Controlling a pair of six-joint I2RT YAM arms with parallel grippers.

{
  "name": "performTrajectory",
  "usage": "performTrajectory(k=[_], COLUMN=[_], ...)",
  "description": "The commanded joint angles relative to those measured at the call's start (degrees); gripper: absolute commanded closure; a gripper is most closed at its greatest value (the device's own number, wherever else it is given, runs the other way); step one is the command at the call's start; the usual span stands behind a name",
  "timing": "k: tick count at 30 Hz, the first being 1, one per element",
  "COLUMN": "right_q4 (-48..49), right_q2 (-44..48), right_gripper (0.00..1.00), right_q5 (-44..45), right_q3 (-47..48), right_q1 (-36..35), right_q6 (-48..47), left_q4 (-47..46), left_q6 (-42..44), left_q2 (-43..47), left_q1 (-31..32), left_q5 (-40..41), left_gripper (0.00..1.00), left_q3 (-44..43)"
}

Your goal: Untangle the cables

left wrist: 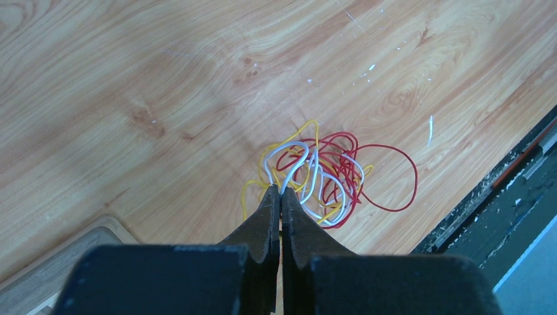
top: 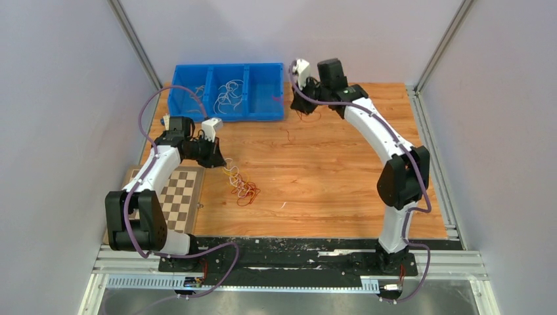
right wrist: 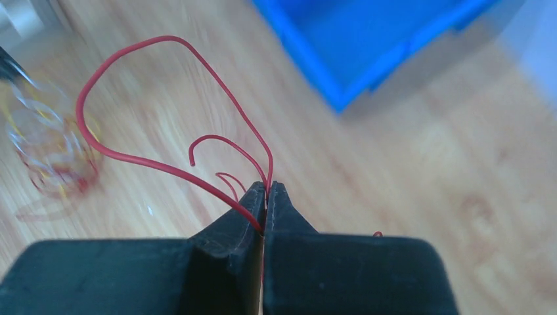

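- Left gripper: jaws shut, and the tips pinch a white cable at the near edge of the tangle. The tangle lies on the wooden table, near the checkerboard.
- Handling, my read: the wires are near weightless and soft but springy. They hold their curl, snag each other and slip out of a weak pinch. I'd take a free loop or end sticking out of the pile, never the knotted middle.
- A red strand hangs from the right gripper between the tangle and the bin.
- Right gripper: clamped on a red cable, whose loop stands up in the air. It is close to the right end of the blue bin.
- The bin has three compartments, with white wires in the middle one. The left one has a few too, and the right one looks empty.
- Views: only the left wrist shows which strand I hold and how red, yellow and white cross. Only the right wrist shows the red cable as a single strand with a free end. Only the top view shows the arms well apart and what's in the bin.
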State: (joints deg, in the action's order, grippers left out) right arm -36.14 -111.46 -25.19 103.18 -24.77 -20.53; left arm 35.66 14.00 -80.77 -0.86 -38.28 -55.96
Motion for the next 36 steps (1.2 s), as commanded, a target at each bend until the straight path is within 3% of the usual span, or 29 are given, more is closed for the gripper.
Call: performTrajectory(k=[1,5,11,19,20,22,26,28,33,36], right_q4=[10.5,21.1,27.9,45.6,48.6,53.4,52.9,52.7,49.6,44.1], right_q2=[3.1,-0.9,-14.6,-26.6,-28.1,-31.4,-35.7,-32.0,-17.1,-8.0], right_gripper=[1.0,1.0,1.0,1.0,0.94,0.72,0.36,0.28,0.1,0.05], right_q5=[-7.9,-8.8,-5.6,-2.9,-1.8,-0.1,0.1,-1.8,-5.7,-6.6], right_q3=[8.9,15.4,29.1,34.3,34.3,35.4,42.8,39.9,22.2,11.3], right_q1=[-0.9,-1.3,-1.8,-2.3,-2.3,-2.3,-2.2,-2.1,-1.4,0.1], right_q6=[9.1,12.5,12.1,11.4,11.1,10.0,10.5,10.8,9.6,9.3], left_q4=[-2.1,-2.9,-5.4,-8.0,-8.3,-8.7,-9.1,-8.6,-7.5,-6.4], left_q6=[-1.3,-2.0,-3.7,-5.3,-5.5,-6.1,-6.6,-6.7,-5.7,-4.5], left_q2=[0.4,0.2,0.2,0.8,0.7,0.5,-0.2,-0.7,-0.9,-0.5], left_q1=[-0.3,-0.3,-0.3,-0.7,-0.8,-0.8,-0.8,-0.8,-0.3,0.6], left_q5=[-1.2,-1.5,-2.0,-1.8,-1.8,-1.8,-2.8,-3.4,-4.3,-4.2], left_gripper=[1.0,1.0,1.0,1.0,1.0,1.0,1.0,1.0,1.0,1.0], left_q3=[-0.6,-0.5,0.4,2.7,2.8,2.9,2.3,1.5,0.4,0.0])
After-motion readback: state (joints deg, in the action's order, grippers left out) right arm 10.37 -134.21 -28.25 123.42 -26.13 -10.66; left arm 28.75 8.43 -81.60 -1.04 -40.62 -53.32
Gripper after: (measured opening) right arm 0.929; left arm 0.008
